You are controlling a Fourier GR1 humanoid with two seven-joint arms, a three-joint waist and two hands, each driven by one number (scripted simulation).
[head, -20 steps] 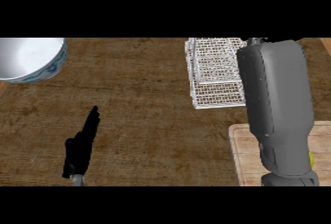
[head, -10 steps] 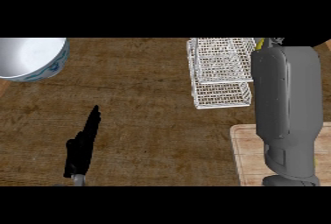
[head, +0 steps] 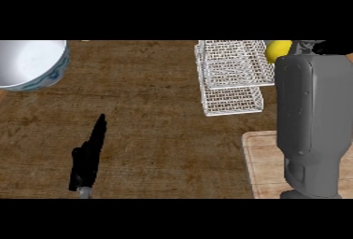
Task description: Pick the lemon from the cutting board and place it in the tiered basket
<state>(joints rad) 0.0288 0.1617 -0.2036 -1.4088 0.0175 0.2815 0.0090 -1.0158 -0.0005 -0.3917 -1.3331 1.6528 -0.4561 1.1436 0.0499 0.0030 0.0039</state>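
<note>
The yellow lemon (head: pixel 277 49) shows at the top right, just past the right rim of the white wire tiered basket (head: pixel 231 74). My right hand (head: pixel 322 46) is black and mostly cut off by the view's upper edge; it curls round the lemon, with its grey forearm running down the right side. The light wooden cutting board (head: pixel 263 163) lies at the lower right, partly under that forearm, with nothing visible on it. My left hand (head: pixel 88 156) rests open at the lower left, fingers straight and pointing up the counter.
A large white bowl with a blue-patterned rim (head: pixel 31 64) stands at the upper left. The dark wooden counter (head: pixel 158 140) stretches between the left hand and the basket.
My right forearm has swung to the right and slightly down the view, uncovering the basket. The lemon now shows beside the basket's right rim. The left hand has stayed still.
</note>
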